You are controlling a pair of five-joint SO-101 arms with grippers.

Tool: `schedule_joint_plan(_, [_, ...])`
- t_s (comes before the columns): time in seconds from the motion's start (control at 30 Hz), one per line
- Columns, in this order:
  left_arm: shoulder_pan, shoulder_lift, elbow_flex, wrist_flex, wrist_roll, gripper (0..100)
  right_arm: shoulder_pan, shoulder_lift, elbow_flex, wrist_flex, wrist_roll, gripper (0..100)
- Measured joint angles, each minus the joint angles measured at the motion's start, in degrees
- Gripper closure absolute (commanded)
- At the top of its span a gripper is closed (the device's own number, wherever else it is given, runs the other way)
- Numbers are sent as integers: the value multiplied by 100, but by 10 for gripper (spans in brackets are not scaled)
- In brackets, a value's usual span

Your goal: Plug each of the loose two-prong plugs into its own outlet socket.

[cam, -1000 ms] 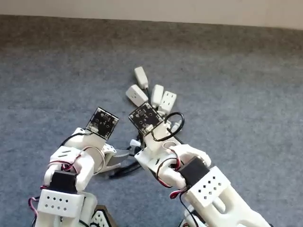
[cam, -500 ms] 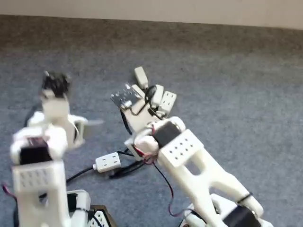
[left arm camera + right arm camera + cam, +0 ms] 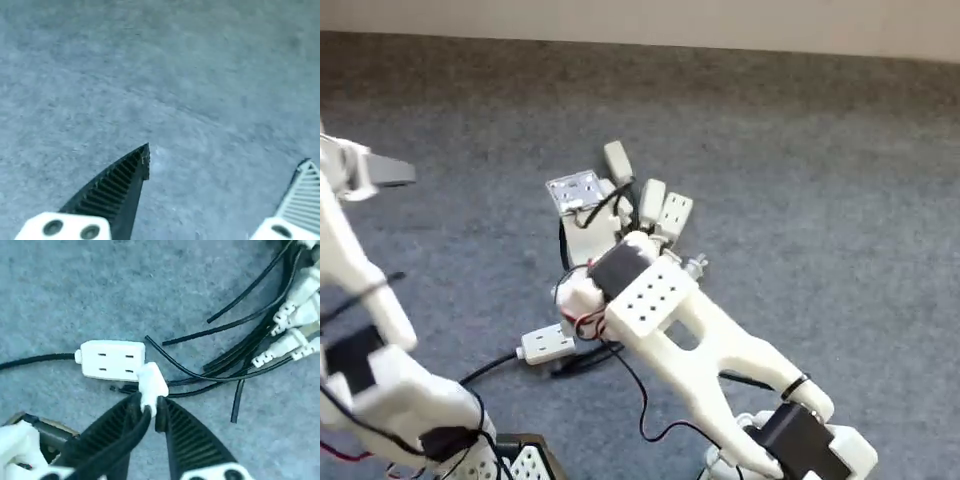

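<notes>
In the right wrist view my right gripper (image 3: 152, 412) is shut on a small white two-prong plug (image 3: 151, 384). The plug hangs just beside the white outlet socket block (image 3: 112, 359), close to its two slot pairs. In the high view that socket block (image 3: 548, 343) lies on the carpet by the right arm (image 3: 650, 300), which covers its own gripper. Several more white plugs (image 3: 295, 295) lie on black cables (image 3: 240, 325). My left gripper (image 3: 226, 153) is open over bare carpet, raised at the far left (image 3: 375, 172).
A cluster of white plugs and blocks (image 3: 655, 205) lies beyond the right arm on the grey carpet (image 3: 820, 200). Black cables (image 3: 585, 360) trail from the socket block toward the arm bases. A dark base plate (image 3: 30, 427) sits near the right gripper.
The left arm has swung up and away to the far left, uncovering the socket block. The right arm has turned and leaned left over the cables.
</notes>
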Motion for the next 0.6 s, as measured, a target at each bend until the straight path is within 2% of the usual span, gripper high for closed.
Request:
schedule_joint_plan(0.23, [-747, 1688, -1855, 290, 0, 576, 97, 35, 0, -185, -1108, 992])
schedule_joint_plan(0.37, [-985, 2295, -2488, 325, 0, 575, 114, 290, 0, -510, -1327, 991])
schedule_joint_plan(0.6, [-1187, 2813, -2998, 343, 0, 575, -141, 1055, -334, -484, -1556, 991])
